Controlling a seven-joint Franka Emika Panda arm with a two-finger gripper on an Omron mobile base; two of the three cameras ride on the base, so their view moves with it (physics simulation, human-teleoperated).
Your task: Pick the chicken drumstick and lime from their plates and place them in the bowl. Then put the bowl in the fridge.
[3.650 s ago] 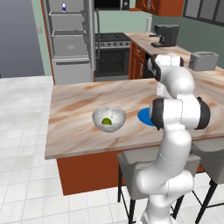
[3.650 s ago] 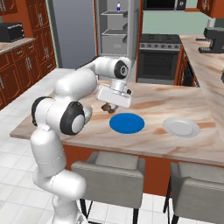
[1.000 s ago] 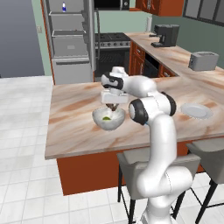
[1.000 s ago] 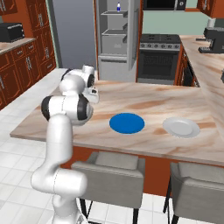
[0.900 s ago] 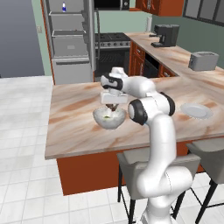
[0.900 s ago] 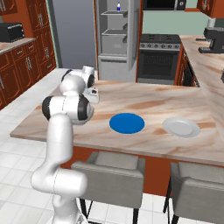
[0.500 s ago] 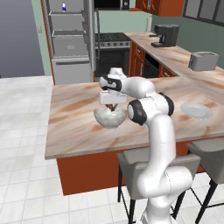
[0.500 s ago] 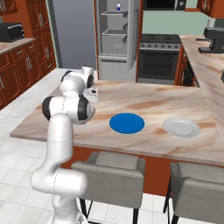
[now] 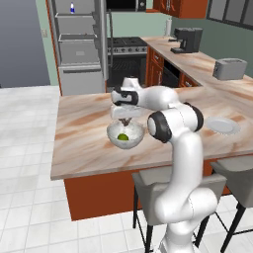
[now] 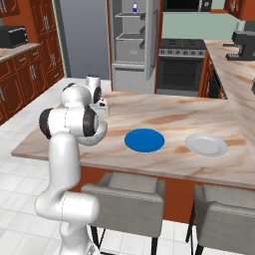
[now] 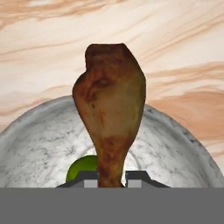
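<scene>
The brown chicken drumstick point(image 11: 111, 105) sticks out roughly level, its bone end pinched between my gripper's point(image 11: 111, 178) dark fingertips point(image 11: 90, 177). It is right over the speckled whitish-grey bowl point(image 11: 39, 135), where the lime point(image 11: 83, 168) lies. From the left base view, the gripper point(image 9: 124, 118) hovers just above the bowl point(image 9: 133, 141), with the lime point(image 9: 122, 137) inside and the drumstick point(image 9: 125, 120) at its rim height. The blue plate point(image 10: 144, 140) and the white plate point(image 10: 206, 145) lie bare on the island. The fridge point(image 9: 79, 44) stands open behind the island.
The marble island counter point(image 9: 84, 138) carries everything. A black range point(image 10: 182, 64) stands beside the fridge point(image 10: 133, 40). A toaster point(image 9: 228, 68) and a coffee machine point(image 9: 185, 39) sit on the back counter. Two grey stools point(image 10: 122, 199) stand at the near edge.
The arm has swung left from the blue plate to above the bowl, carrying the drumstick. Over the last second it has barely shifted, staying over the bowl.
</scene>
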